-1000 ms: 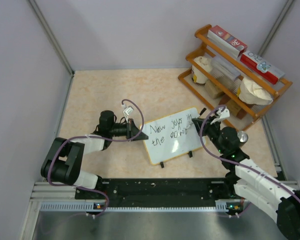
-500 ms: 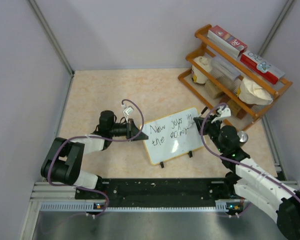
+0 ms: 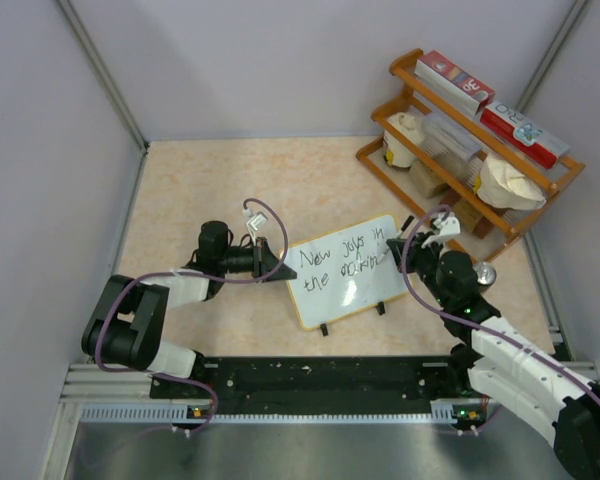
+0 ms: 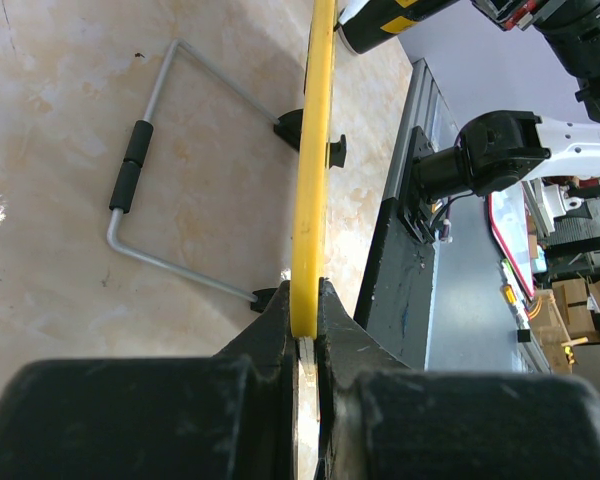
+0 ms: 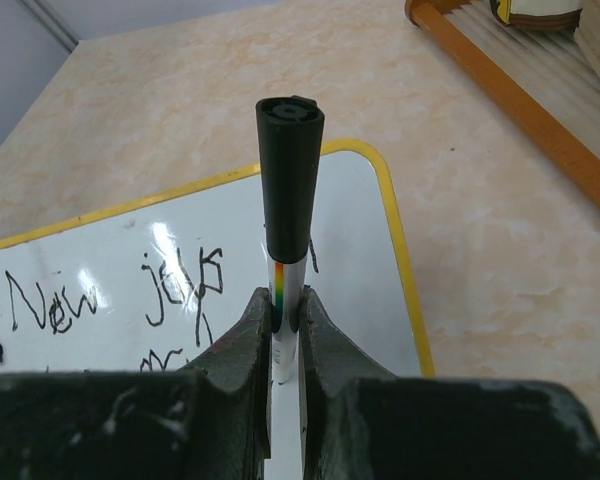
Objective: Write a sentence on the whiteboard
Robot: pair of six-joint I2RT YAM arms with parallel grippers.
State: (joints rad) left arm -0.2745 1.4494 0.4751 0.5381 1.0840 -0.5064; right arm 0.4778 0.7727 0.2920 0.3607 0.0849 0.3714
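My right claw (image 5: 285, 305) is clenched on the marker (image 5: 288, 170). Its black end shows above the fingers. The other end is hidden, so I cannot tell if it touches. The board (image 3: 345, 270) lies just to the left of this claw, between my two arms. Its long axis runs from the left claw (image 3: 277, 268) across and a little up to the right one. The left claw is pinched on the board's left short edge. The writing (image 3: 340, 262) follows the same axis in two lines, and the marker is at their right end. I judge the next stroke must go along this axis, with little white left before the right edge.
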